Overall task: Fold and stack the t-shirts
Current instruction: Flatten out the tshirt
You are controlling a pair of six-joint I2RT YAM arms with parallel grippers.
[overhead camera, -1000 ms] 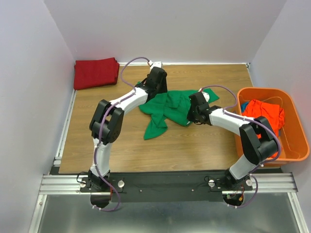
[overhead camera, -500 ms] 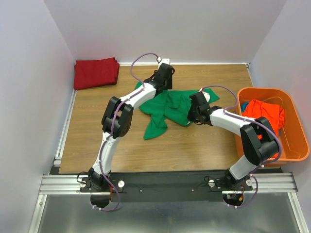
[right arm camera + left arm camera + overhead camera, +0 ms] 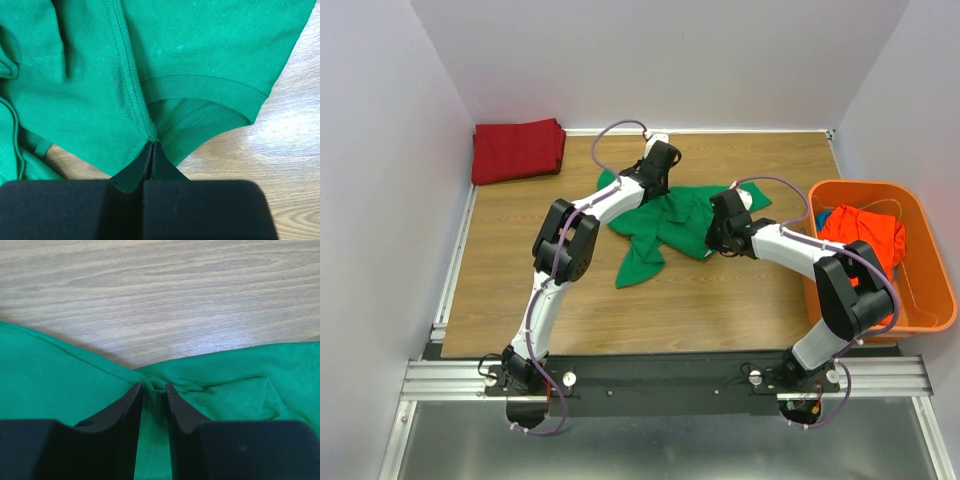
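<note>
The bright green t-shirt [image 3: 665,225] lies crumpled in the middle of the wooden table [image 3: 520,270]. My left gripper [image 3: 653,188] is down on its far edge; in the left wrist view its jaws [image 3: 154,388] stand narrow, with a ridge of green cloth [image 3: 60,375] pinched between the tips. My right gripper [image 3: 716,240] is at the shirt's right side, shut [image 3: 151,144] on the cloth where a sleeve hem [image 3: 210,85] meets the body. A folded dark red t-shirt [image 3: 517,150] lies at the far left corner. The orange-red t-shirt [image 3: 865,235] sits in the basket.
The rigid orange basket [image 3: 940,290] stands at the table's right edge, with some blue cloth [image 3: 828,215] beside the orange-red shirt. White walls close in the table on the left, back and right.
The left arm swung right along the shirt's far edge and lowered onto it, and its jaws narrowed around a fold of green cloth. The right arm has not moved.
</note>
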